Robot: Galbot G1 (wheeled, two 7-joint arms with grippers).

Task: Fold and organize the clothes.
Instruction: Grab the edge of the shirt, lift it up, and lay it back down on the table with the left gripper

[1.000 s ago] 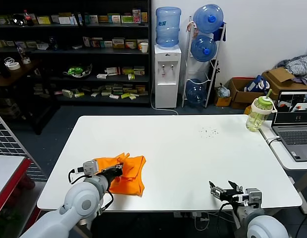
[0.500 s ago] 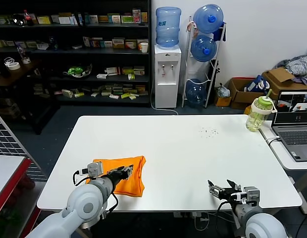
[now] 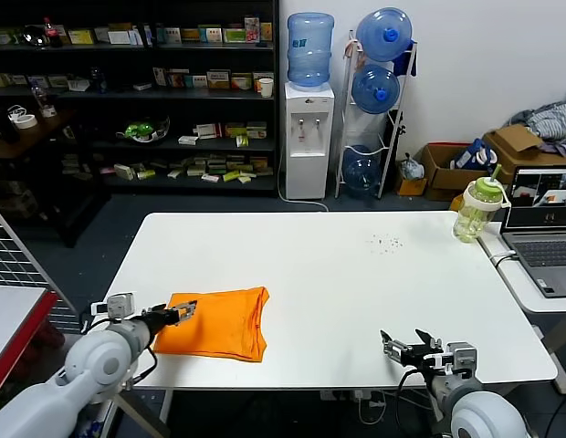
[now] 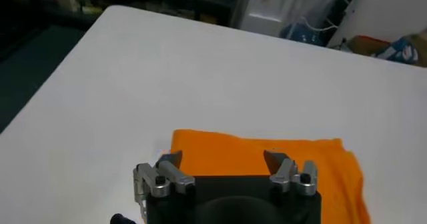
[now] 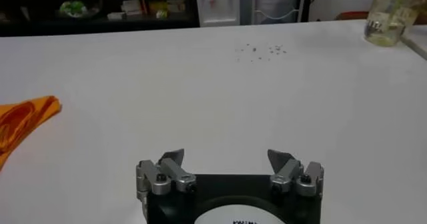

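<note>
**T-shirt folded; left tool clearing**

T-shirt (image 3: 216, 322) lies flat, folded, on the counter (image 3: 356, 274). Left tool (image 3: 181, 312) released, empty, at the T-shirt's left edge. Right tool (image 3: 413, 349) released, well right of the T-shirt. Judgement: retreat level and outward; don't snag the hem.

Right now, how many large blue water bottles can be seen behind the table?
4. One sits on top of the white dispenser. Three are in the rack beside it: top, middle, bottom. Others may be hidden.
</note>
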